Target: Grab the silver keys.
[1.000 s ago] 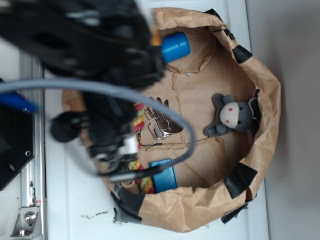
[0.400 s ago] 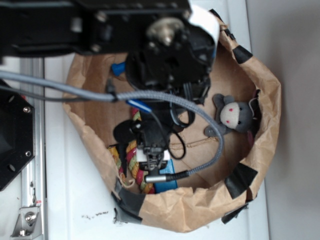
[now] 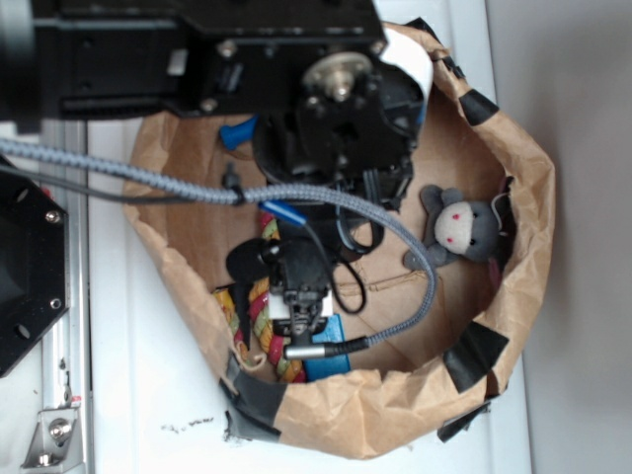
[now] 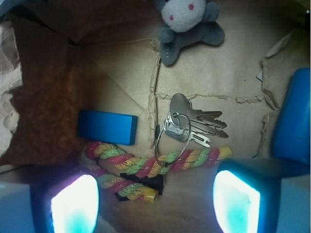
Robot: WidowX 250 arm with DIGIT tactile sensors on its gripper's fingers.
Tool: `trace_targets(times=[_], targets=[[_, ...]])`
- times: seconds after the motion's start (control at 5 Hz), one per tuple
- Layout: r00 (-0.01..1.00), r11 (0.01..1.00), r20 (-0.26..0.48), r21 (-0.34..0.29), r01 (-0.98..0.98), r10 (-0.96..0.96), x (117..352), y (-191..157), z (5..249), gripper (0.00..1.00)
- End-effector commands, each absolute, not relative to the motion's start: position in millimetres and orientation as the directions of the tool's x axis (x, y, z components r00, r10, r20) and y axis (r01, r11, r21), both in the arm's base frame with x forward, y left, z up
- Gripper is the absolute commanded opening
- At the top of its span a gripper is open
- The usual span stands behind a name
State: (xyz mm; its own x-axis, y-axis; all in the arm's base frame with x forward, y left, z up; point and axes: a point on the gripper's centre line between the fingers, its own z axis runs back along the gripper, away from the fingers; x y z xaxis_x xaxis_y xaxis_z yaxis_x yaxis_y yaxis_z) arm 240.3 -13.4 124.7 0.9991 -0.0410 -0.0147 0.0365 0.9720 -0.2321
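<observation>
The silver keys (image 4: 192,124) lie fanned on the brown paper in the wrist view, and their thin wire ring loops down over a multicoloured twisted rope (image 4: 160,163). My gripper (image 4: 155,204) hangs above the paper just on the near side of the rope. It is open, its two glowing fingers (image 4: 75,206) are wide apart, and nothing is between them. The keys sit ahead of the fingertips, slightly right of centre. In the exterior view the black arm (image 3: 326,128) hides the keys.
A flat blue block (image 4: 107,127) lies left of the keys, a grey plush toy (image 4: 187,19) beyond them, and a blue rounded object (image 4: 294,116) at the right. All of it sits inside a crumpled paper bag with raised walls (image 3: 395,415) and black tape patches.
The arm has lowered into the bag, covering the keys in the exterior view. Since 0.4 s ago it has barely moved.
</observation>
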Motion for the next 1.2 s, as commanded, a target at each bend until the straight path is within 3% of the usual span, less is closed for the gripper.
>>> trace_targets(times=[0.0, 0.2, 0.6, 1.0], targets=[[1.000, 0.973, 0.021, -0.228, 0.024, -0.019, 243, -9, 134, 1.00], [1.000, 0.973, 0.021, -0.228, 0.024, -0.019, 243, -9, 134, 1.00], [0.997, 0.979, 0.061, -0.200, 0.049, -0.037, 255, 2, 107, 1.00], [1.000, 0.991, 0.014, -0.133, -0.004, 0.006, 248, 25, 90, 1.00]])
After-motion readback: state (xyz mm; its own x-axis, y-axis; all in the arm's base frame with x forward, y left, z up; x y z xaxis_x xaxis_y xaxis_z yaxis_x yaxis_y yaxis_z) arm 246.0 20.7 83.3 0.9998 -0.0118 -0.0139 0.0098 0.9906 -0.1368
